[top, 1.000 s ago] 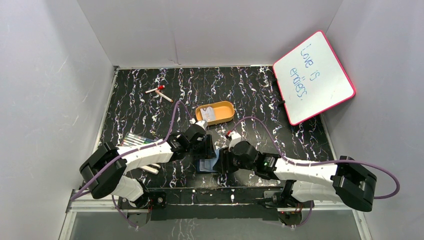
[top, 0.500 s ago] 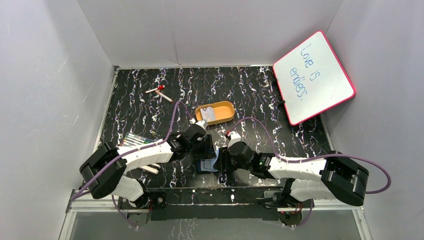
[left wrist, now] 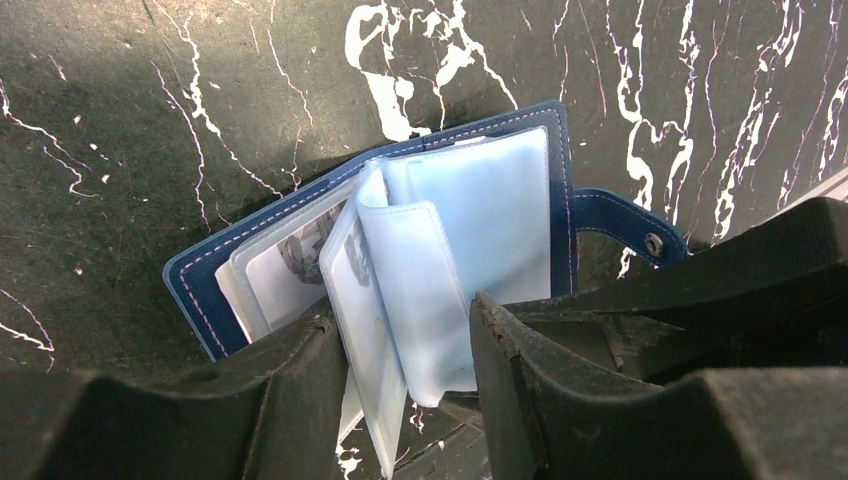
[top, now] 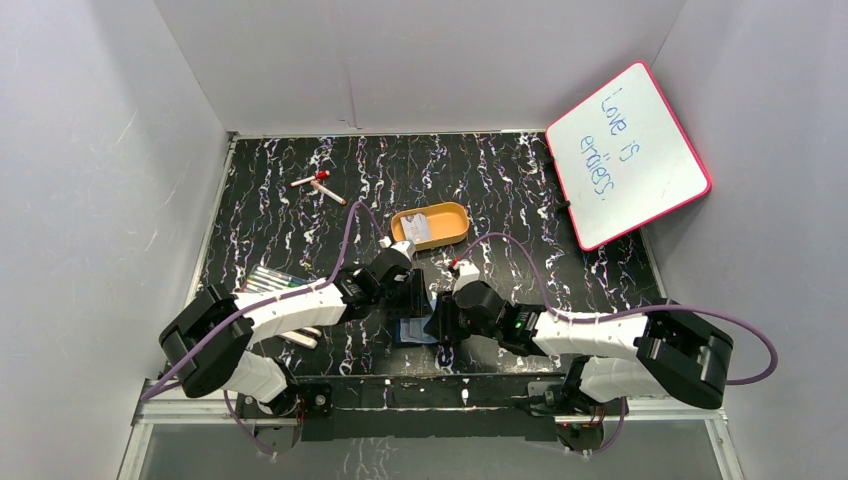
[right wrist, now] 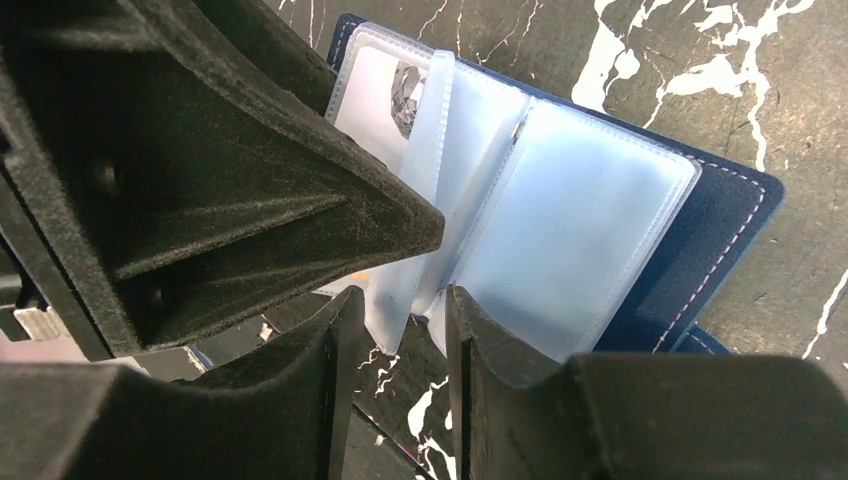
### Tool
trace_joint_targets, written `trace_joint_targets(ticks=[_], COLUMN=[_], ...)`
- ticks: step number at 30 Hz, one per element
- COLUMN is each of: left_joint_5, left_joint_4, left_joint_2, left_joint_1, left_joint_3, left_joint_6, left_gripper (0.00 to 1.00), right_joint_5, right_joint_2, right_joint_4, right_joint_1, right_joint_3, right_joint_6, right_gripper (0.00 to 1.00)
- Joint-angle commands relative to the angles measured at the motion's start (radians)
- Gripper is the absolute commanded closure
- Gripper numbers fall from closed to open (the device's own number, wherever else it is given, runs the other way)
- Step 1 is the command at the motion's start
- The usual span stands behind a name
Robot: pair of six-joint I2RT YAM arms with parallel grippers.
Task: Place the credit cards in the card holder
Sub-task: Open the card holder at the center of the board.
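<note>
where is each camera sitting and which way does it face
top external: above and behind the robot, facing down at the table; left arm and right arm show
left wrist: on its arm, looking down at the open card holder; left claw at bottom
right wrist: on its arm, looking down at the same card holder; right claw at bottom
shared: both wrist views show its clear sleeves

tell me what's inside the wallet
A printed card shows in one clear sleeve of the wallet. The jaws hide the sleeves' near ends, so other cards cannot be ruled out.
</note>
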Motion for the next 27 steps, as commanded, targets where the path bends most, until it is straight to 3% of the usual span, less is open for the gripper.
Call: trace_joint_targets(ticks=[1,5,9,14,21,27], left_joint_5=[0.011,0.006,-0.035,-0.124,-0.234,-0.113], left_joint_4=[0.001,-0.005,-0.055,-0.131,-0.245,-0.059], left_joint_2=[-0.021,-0.032,-0.067,-0.116,-0.234,-0.263], left_joint_1=[-0.003,-0.002,-0.002,-0.002,-0.002,-0.003], left_joint_3=[0.021,0.02,0.025,0.035,0.046,-0.006], left_joint_6=[0.004,0.008,0.011,0.02,0.018,0.03], left_gripper=[0.55,0.55,0.46,0.38,0.36,0.4], right_joint_5=[0.015,0.013,0.034,0.071,0.114,0.122], right_joint_2=[0.014,0.02,0.004,-0.021,-0.05,-0.056], right_joint_4=[0.059,0.05,0.006,-0.062,-0.137,-0.151], right_joint_1=[0.001,-0.004,-0.003,-0.003,-0.003,-0.003], right_joint_3=[0.046,0.051,0.05,0.047,0.027,0.022], right_joint_6=[0.013,0.014,0.023,0.052,0.104,0.116], right_gripper=[0.61,0.84,1.0,1.0,1.0,1.0])
